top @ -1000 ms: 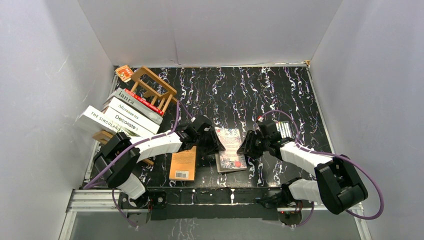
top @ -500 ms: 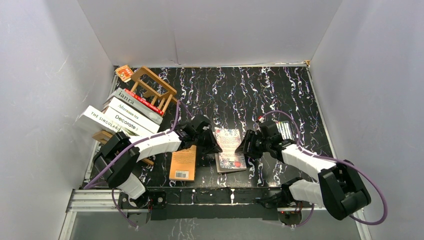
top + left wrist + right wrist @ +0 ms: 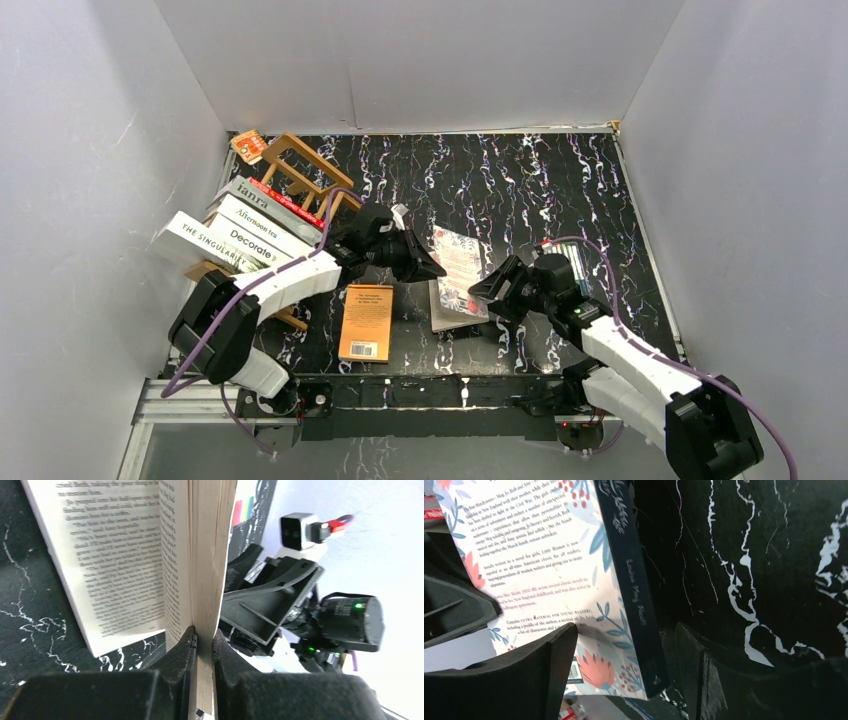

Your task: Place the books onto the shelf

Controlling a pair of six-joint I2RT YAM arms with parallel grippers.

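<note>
Left wrist camera gives me the clearest read: my left gripper (image 3: 204, 647) is pinched tight on the long open edge of the floral Little Women paperback (image 3: 202, 555). Both fingers (image 3: 182, 652) press against the page block, and the front pages fan away to one side. From the top camera I see that book tilted up off the black marbled table (image 3: 560, 180), roughly mid-table in front of the arms.

My right gripper (image 3: 625, 635) stands wide at the book's other side. One finger (image 3: 546, 670) sits over the back cover and the other is beyond the dark spine with a gap showing, so I see no grip there.

The orange paperback (image 3: 366, 322) lies flat on the table just left of the lifted book. The wooden shelf (image 3: 310, 175) sits at the far left by the wall. The stacked books (image 3: 255, 225), Decorate and Afternoon tea among them, lie slanted across it.
</note>
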